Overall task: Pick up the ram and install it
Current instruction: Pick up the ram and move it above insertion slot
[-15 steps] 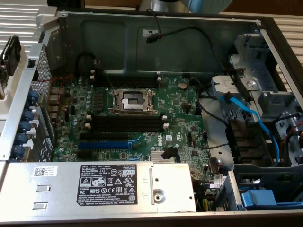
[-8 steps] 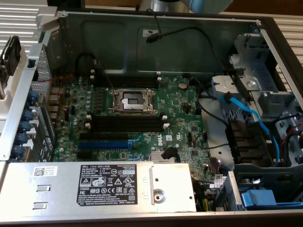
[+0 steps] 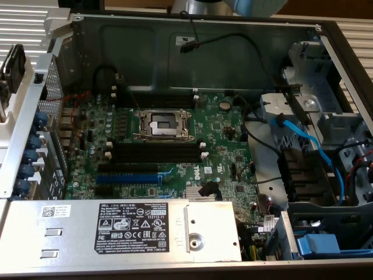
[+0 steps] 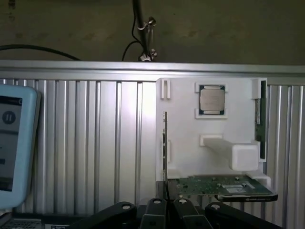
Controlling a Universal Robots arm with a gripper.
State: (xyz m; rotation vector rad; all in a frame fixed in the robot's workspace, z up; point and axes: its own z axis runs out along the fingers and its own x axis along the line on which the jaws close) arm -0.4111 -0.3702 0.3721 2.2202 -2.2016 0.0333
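Gripper (image 4: pixel 167 206): clenched, with the fingers (image 4: pixel 155 210) standing close about a thin stick that runs out from between them.
Ram (image 4: pixel 165 143): dark green and seen edge-on, held clear above the white holder (image 4: pixel 190 143) and in line with one of its long sides. Judged lifted, not yet seated.
Risk, slip: the grip bears on a narrow strip of board, so a tilt there would bring the ram down askew.
Risk, seating: the black slots (image 3: pixel 154 153) look empty and narrow. A ram that is skewed or turned end for end would jam and could bend under pressure.
Risk, wrong target: the blue expansion slot (image 3: pixel 127 178) lies just beside the black slots and is of similar length.
In the white holder: a processor chip (image 4: pixel 212 100) in its middle, a second stick (image 4: pixel 259 119) at the side opposite the ram, and a green card (image 4: pixel 219 187) at the end nearest the gripper.
Beside the white holder: a screen in a pale blue frame (image 4: pixel 14 143), over the ribbed table (image 4: pixel 95 143).
In the way: the case wall (image 3: pixel 233 58) and a black cable (image 3: pixel 233 38) looped along it. How the case lies from the white holder cannot be told.
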